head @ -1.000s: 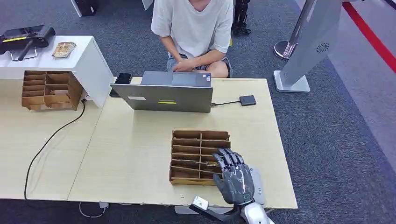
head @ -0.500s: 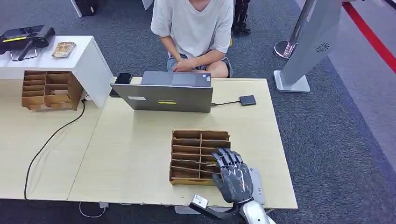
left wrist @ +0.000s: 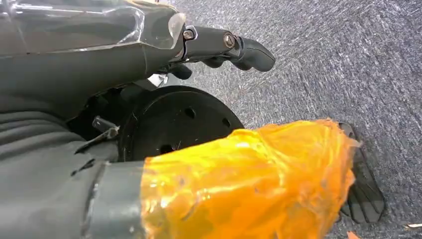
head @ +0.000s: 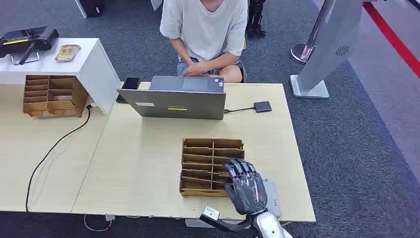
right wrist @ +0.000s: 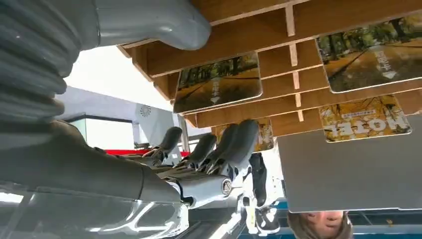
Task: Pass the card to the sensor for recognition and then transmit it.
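Note:
A wooden card rack [head: 198,148] lies on the light table, near its front right. My right hand [head: 245,187] hovers over the rack's near right corner, fingers spread, holding nothing. In the right wrist view the hand [right wrist: 189,167] reaches its fingers [right wrist: 234,144] toward slots that hold printed cards; one card [right wrist: 219,82] lies closest to them, with another card [right wrist: 370,52] and a yellow card [right wrist: 363,119] beside it. A small dark sensor box [head: 262,106] sits on a cable beyond the rack. My left hand [left wrist: 99,55] hangs over the carpet, fingers [left wrist: 249,50] stretched out with nothing in them.
A grey laptop [head: 173,101] stands behind the rack, and a person sits behind it. A flat grey device [head: 273,196] lies under my right hand at the table's front edge. A second wooden rack [head: 52,95] and a white shelf [head: 94,69] are at the far left.
My right hand has shifted slightly left and lower over the rack. Everything else is as it was.

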Controlling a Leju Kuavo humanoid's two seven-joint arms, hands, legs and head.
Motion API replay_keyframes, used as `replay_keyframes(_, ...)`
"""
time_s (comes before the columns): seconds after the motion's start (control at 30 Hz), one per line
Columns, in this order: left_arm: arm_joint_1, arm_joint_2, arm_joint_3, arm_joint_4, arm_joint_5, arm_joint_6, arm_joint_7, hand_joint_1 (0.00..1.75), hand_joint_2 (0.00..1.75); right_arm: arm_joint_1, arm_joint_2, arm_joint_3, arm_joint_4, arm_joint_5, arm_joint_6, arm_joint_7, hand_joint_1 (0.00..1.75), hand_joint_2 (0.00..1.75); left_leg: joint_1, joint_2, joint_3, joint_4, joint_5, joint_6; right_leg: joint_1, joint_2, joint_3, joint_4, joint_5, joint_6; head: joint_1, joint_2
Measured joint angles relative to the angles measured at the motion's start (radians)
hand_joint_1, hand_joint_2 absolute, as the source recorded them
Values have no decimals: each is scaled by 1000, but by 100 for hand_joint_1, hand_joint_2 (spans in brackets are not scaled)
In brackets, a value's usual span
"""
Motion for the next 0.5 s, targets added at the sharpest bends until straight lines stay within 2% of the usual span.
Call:
replay_keyframes(0.1,0,0,-6,0,0,0,3,0,0,-4,1,2,3,0,0,-2,63,175,0,0,0,0,0,0,0,0,0,0,0,0,0,0)
replay_keyframes(0.2,-1,0,-11,0,0,0,6,0,0,-6,2,2,5,-2,0,-2,79,175,0,0,0,0,0,0,0,0,0,0,0,0,0,0)
replay_keyframes(0.27,-1,0,-12,0,0,0,6,0,0,-7,2,2,5,-3,1,-2,103,175,0,0,0,0,0,0,0,0,0,0,0,0,0,0)
replay_keyframes(0.3,-1,0,-12,0,0,0,6,0,0,-7,2,2,6,-3,0,-2,127,175,0,0,0,0,0,0,0,0,0,0,0,0,0,0)
replay_keyframes(0.4,-1,0,-13,0,0,0,9,0,0,-10,3,3,10,-6,0,-3,136,175,0,0,0,0,0,0,0,0,0,0,0,0,0,0)
replay_keyframes(0.5,-1,0,-25,0,0,0,13,0,0,-14,7,6,13,-10,-1,-4,133,175,0,0,0,0,0,0,0,0,0,0,0,0,0,0)
